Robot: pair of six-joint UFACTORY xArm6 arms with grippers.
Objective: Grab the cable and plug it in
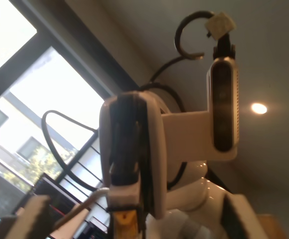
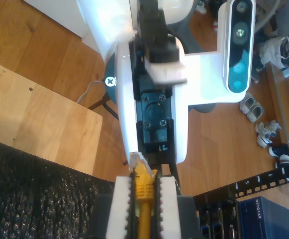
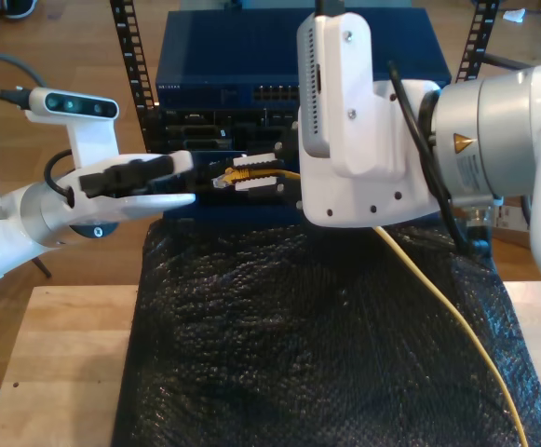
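Quick rundown: the cable (image 3: 430, 284) is a thin yellow-orange network lead, smooth and round. It runs across a black, pebbly, bubble-wrap-looking mat (image 3: 289, 354) that covers a pale wooden table (image 3: 60, 372), then goes up behind the big white arm on the exterior view's right. My second gripper (image 3: 242, 174) is clenched on the end of it, with the yellow boot squeezed between two ridged white pads (image 2: 119, 209). The little clear plastic plug (image 2: 136, 160) sticks out just past the fingertips. That arm reaches in level toward the exterior view's left, so the plug hangs in the air just in front of the dark rack face. It sits below a blue boxy network switch (image 3: 289, 56) and isn't touching any port I can make out. My first gripper (image 3: 182, 177) comes in from the exterior view's left, also roughly horizontal, glossy white shell with black fingers. Its tips point straight at the plug from close by. In the first wrist view its finger pads (image 1: 32, 214) sit well apart with nothing between them, so it's released.
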